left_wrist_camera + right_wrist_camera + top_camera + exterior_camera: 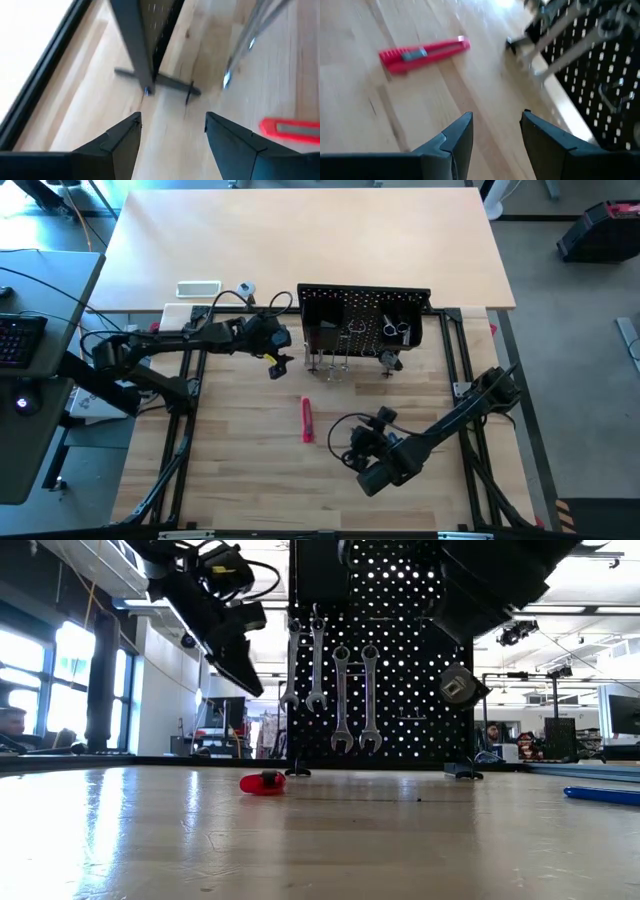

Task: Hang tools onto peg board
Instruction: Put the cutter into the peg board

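Note:
The black peg board (362, 325) stands upright at the table's far middle. Several silver wrenches (330, 685) hang on its front, with scissors (396, 330) and a round tool (458, 686) further right. A red-handled tool (307, 420) lies flat on the table in front of the board; it also shows in the low view (262, 783), the left wrist view (290, 128) and the right wrist view (422, 51). My left gripper (281, 363) is open and empty, raised beside the board's left end. My right gripper (355, 442) is open and empty, right of the red tool.
A black tubular frame (190, 395) runs along both sides of the wooden table. A white tray (198, 288) lies behind the frame at the far left. A blue tool (602, 795) lies at the right in the low view. Bare wood lies around the red tool.

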Controlling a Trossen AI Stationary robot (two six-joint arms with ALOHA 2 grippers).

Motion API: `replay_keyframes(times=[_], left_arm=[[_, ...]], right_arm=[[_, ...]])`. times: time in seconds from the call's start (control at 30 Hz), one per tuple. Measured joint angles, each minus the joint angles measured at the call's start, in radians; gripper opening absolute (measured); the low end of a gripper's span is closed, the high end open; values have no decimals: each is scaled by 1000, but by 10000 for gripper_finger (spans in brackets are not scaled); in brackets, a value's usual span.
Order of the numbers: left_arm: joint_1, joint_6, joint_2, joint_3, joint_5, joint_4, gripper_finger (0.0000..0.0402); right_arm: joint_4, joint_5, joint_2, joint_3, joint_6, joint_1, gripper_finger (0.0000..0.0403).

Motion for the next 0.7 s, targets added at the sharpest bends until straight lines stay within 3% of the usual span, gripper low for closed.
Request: replay_keyframes(times=[0.13,0.33,0.47,0.7], left_arm=[[3,2,-38,-37,22,-29,213],[-55,-20,-76,-133,146,-30,213],[-156,-34,-76,-190,194,-3,213],[-392,15,-62,-259,245,214,213]], right_arm=[[-76,-61,2,0,75,8,161],[-129,-115,25,0,112,45,161],[-136,-153,54,-1,119,67,161],[-133,-203,106,-1,164,99,161]])
